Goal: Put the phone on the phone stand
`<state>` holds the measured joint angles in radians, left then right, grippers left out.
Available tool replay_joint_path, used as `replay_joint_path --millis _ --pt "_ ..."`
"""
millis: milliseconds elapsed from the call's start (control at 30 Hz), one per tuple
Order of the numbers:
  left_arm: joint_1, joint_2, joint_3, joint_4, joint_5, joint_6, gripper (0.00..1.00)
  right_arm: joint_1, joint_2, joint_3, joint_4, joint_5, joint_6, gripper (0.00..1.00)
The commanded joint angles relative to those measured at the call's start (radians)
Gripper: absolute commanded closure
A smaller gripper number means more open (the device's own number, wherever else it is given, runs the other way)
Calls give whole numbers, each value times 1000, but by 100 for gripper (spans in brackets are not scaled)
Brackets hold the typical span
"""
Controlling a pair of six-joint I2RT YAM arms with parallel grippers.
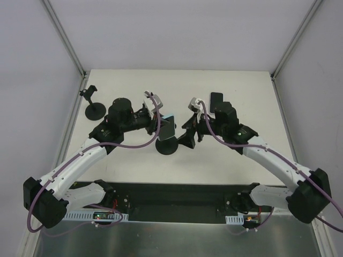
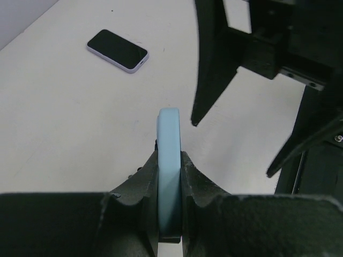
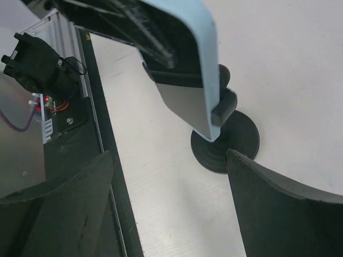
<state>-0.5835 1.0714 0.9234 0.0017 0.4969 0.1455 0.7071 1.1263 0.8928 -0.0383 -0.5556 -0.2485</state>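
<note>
My left gripper [image 1: 162,126] is shut on a light blue phone [image 1: 169,127], held upright and edge-on between its fingers in the left wrist view [image 2: 169,160]. The phone is right over a black phone stand with a round base [image 1: 167,147]. In the right wrist view the phone's [image 3: 185,59] lower edge meets the stand's black lip [image 3: 223,106] above the round base [image 3: 228,143]. My right gripper [image 1: 188,137] is open and empty just right of the stand, its fingers [image 3: 278,203] spread wide apart.
A second, dark phone [image 1: 216,99] lies flat on the table at the back right, also seen in the left wrist view [image 2: 118,50]. Another black stand [image 1: 94,107] is at the far left. A black rail [image 1: 171,201] runs along the near edge.
</note>
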Motion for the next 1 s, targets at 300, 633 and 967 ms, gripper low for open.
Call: replay_joint_path --millis 300,633,967 --pt "51 -11 -41 -66 199 66 100 -47 363 216 184 -383 -133 13" --pt "74 36 -18 -60 301 60 100 -17 395 222 219 -314 -175 24" --pt "96 110 15 -49 355 43 100 11 409 209 298 -323 -140 95"
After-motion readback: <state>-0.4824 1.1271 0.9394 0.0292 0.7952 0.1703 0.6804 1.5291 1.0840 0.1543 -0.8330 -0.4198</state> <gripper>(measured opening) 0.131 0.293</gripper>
